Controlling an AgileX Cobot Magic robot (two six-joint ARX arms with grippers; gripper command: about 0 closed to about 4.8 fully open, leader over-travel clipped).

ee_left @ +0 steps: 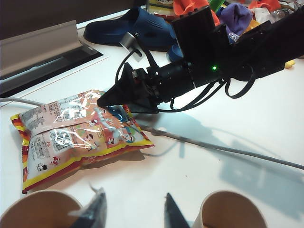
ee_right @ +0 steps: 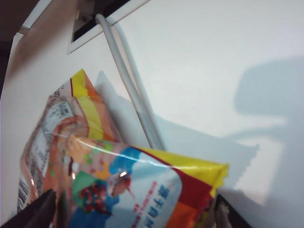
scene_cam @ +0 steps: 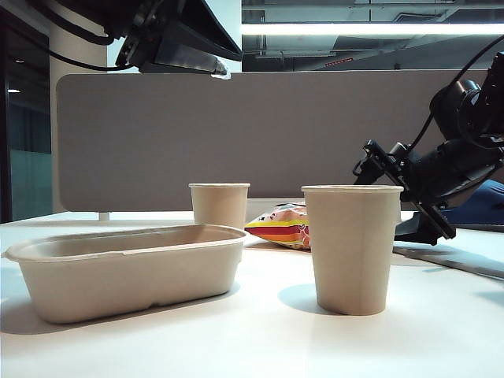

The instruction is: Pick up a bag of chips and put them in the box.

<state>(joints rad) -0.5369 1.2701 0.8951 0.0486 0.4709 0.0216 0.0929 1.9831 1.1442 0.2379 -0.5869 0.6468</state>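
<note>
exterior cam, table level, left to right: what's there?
Box → smaller-looking far paper cup → bag of chips, partly behind the near cup → near paper cup → right gripper, open, on its arm. The left gripper is above table level, at the top of this view.

Right arm point(ee_left: 223, 52): matte black housings, boxy wrist block with a small green LED lit. Black cables loop beside the block. Silver round camera on a short stalk near the right gripper point(ee_left: 107, 100). Left gripper point(ee_left: 133, 213): dark tapered fingers point(ee_left: 95, 213), tips only.
</note>
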